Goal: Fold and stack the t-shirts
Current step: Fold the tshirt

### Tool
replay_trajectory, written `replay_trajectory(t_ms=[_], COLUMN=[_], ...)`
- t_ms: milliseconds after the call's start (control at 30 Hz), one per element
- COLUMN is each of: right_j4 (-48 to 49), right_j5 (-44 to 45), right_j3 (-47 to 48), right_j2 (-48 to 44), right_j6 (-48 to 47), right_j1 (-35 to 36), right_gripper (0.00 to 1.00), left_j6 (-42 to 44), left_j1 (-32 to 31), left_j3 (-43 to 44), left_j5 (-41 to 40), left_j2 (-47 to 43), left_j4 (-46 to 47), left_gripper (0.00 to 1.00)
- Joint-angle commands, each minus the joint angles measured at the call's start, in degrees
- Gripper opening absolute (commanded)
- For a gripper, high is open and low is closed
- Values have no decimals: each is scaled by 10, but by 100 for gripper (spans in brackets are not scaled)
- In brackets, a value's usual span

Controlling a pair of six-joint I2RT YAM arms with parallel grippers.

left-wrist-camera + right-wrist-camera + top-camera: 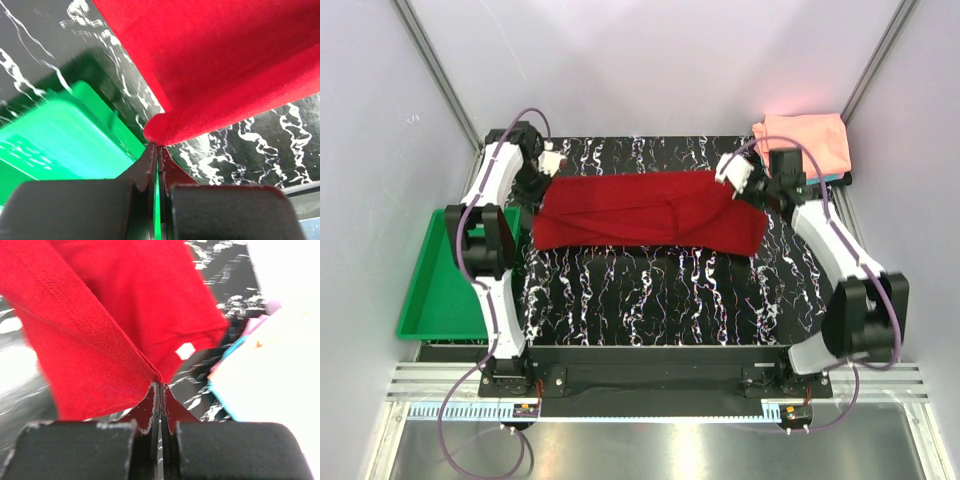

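The dark red t-shirt (640,208) hangs stretched across the far part of the table, held up at both ends. My left gripper (552,163) is shut on its left edge; in the left wrist view the cloth (225,65) bunches at the shut gripper (158,146). My right gripper (738,176) is shut on its right edge; in the right wrist view the cloth (100,325) pinches into the gripper (161,385). A folded salmon-pink t-shirt (807,140) lies at the far right, with a teal edge (823,180) under it, also in the right wrist view (222,390).
A green plastic tray (440,290) sits on the table's left side, also in the left wrist view (55,145). The black marbled table (660,300) lies under the shirt. Grey walls stand close on three sides.
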Motion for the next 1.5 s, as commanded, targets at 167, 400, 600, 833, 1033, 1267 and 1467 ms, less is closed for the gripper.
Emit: replay_trajectory(t_ms=[167, 400, 600, 833, 1033, 1267, 1467], right_j4=[77, 89, 88, 185, 121, -69, -101], right_j5=[-9, -16, -7, 125, 87, -71, -99], right_j3=[168, 289, 370, 384, 367, 429, 454], right_j2=[145, 276, 379, 379, 306, 406, 459], right_j6=[-8, -15, -15, 82, 308, 469, 500], right_j1=[-33, -42, -42, -37, -37, -38, -37], right_gripper=[0, 0, 0, 54, 68, 65, 64], left_j6=[40, 80, 74, 22, -19, -60, -43], left_j1=[1, -19, -28, -36, -75, -96, -95], left_j3=[254, 248, 240, 231, 54, 9, 18], left_j5=[-21, -79, -140, -177, -97, -10, -23], left_j2=[133, 156, 170, 97, -19, 20, 64], left_j4=[-113, -84, 1, 114, 159, 100, 100], left_gripper=[0, 0, 34, 67, 69, 64, 62])
